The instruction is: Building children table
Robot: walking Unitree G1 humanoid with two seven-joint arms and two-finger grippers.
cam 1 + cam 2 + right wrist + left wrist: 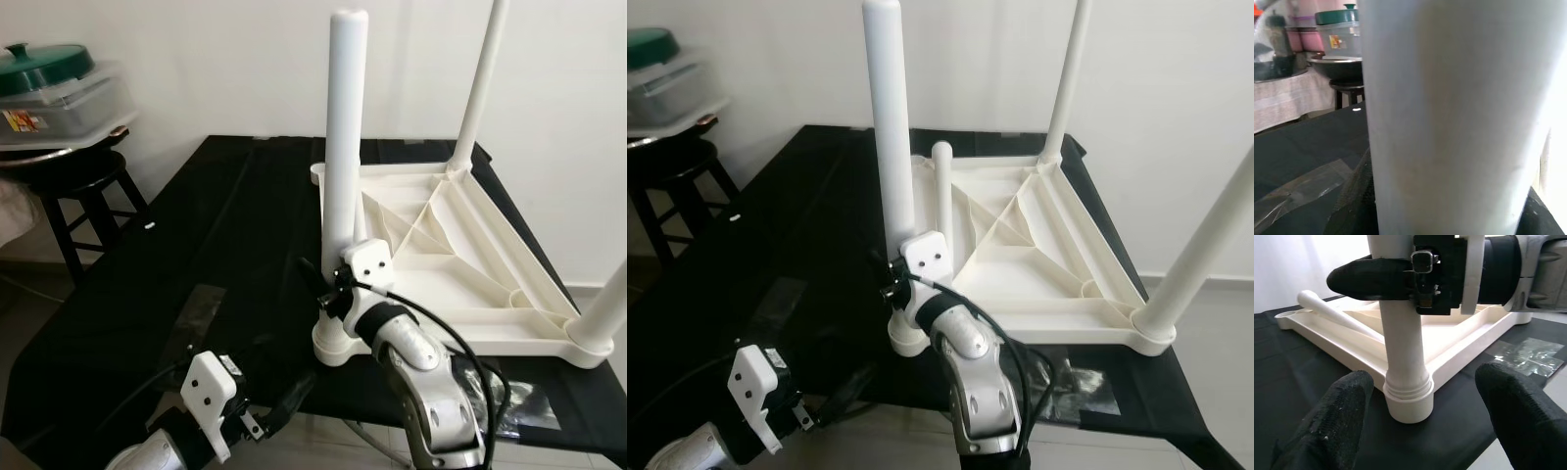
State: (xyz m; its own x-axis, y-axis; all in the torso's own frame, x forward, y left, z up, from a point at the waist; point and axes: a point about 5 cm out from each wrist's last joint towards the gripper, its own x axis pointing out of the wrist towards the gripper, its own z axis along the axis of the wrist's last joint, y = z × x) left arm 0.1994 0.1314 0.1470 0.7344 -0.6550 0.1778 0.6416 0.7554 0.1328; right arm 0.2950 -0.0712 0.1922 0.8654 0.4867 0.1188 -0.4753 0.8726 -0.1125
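Black cloth covers the worktop [147, 274], where my right hand [333, 284] clamps the near leg [345, 127] of the upturned tabletop [460, 264], light, stiff, slick plastic best gripped low, while my left hand [1415, 431] waits wide below.

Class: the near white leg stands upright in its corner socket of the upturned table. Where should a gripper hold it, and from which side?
Grip the near leg low on its round shaft, just above the socket collar, coming level from the robot's side, fingers either side. The right gripper holds there.

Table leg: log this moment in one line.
stage: leg in corner socket | right gripper: shut on leg | left gripper: open, near socket | tabletop: upside down
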